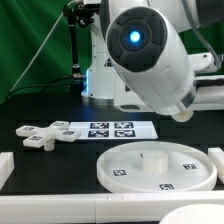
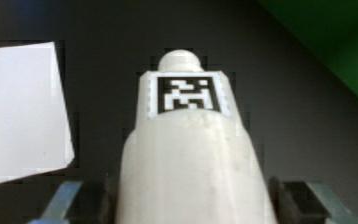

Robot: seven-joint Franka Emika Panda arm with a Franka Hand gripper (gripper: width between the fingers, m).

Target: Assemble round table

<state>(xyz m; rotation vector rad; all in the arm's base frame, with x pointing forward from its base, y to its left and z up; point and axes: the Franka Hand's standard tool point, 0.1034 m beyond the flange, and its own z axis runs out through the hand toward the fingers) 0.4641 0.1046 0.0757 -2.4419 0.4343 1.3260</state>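
Observation:
In the wrist view the short thick cylinder leg (image 2: 190, 150), white with a square tag near its far end, lies lengthwise between my gripper's (image 2: 181, 205) fingers. The jaws stand close on both of its sides and hold it above the dark table. The large rimmed round disc (image 1: 155, 168) lies flat at the front of the exterior view, with a small hub in its middle. The cross-shaped foot piece (image 1: 45, 134) lies on the table at the exterior view's left. In the exterior view the arm's body hides the gripper and most of the leg.
The marker board (image 1: 108, 129) lies behind the disc, and its edge also shows in the wrist view (image 2: 19, 110). White border blocks stand at the exterior view's left (image 1: 5, 165) and right (image 1: 215, 155). The arm's large housing (image 1: 150, 50) fills the upper middle.

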